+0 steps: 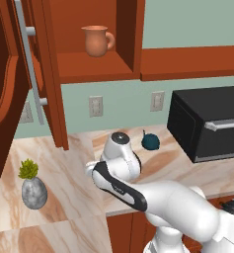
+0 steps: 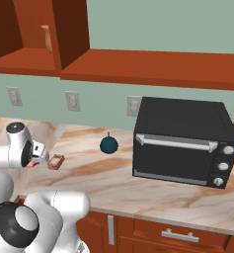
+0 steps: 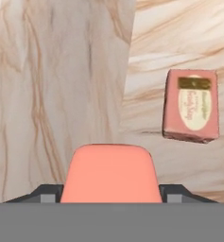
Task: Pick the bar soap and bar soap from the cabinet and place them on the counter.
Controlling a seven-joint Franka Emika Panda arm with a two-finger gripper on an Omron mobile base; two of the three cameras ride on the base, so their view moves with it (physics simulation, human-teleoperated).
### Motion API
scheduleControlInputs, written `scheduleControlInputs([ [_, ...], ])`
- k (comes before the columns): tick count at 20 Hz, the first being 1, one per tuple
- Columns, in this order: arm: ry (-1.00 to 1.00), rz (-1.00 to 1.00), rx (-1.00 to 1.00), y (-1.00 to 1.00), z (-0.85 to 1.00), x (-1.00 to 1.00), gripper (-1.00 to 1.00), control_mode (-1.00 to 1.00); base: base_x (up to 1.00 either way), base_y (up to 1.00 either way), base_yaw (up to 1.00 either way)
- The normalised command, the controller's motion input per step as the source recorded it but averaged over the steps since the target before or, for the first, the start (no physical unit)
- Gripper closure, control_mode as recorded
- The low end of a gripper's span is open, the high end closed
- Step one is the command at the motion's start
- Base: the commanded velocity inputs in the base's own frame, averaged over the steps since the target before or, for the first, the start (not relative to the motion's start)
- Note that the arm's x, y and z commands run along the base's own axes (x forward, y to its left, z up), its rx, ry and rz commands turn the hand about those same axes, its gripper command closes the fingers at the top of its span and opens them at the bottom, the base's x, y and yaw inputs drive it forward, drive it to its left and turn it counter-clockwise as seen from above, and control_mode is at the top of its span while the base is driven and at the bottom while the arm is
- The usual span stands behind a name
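Observation:
A salmon-pink bar soap (image 3: pixel 111 174) with rounded corners sits between the two dark fingertips of my gripper (image 3: pixel 111 193), which is shut on it, low over the marble counter (image 3: pixel 47 94). The other bar soap (image 3: pixel 191 105), rectangular and pink with a cream oval label, lies flat on the counter just to the right. In the right base view this bar (image 2: pixel 56 161) lies beside my gripper (image 2: pixel 35 159) near the counter's (image 2: pixel 113 173) front left. The cabinet (image 1: pixel 89 69) stands open above, its door (image 1: pixel 5 89) swung out at the left.
A terracotta mug (image 1: pixel 96 40) stands on the cabinet shelf. A black microwave (image 2: pixel 182 141) takes up the right of the counter, with a dark teal round object (image 2: pixel 108 145) to its left. A small plant in a grey pot (image 1: pixel 33 188) stands at the far left.

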Motion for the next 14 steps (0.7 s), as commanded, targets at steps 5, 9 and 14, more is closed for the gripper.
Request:
scheduleControlInputs([
  [5,0.03,0.0,0.0,0.0,-0.23,0.01,1.0,-1.0,0.0,0.0,0.0],
  [9,0.05,0.0,0.0,0.0,-0.26,0.03,1.0,-1.0,0.0,0.0,0.0],
  [14,0.05,0.0,0.0,0.0,-0.25,0.04,1.0,-1.0,0.0,0.0,0.0],
])
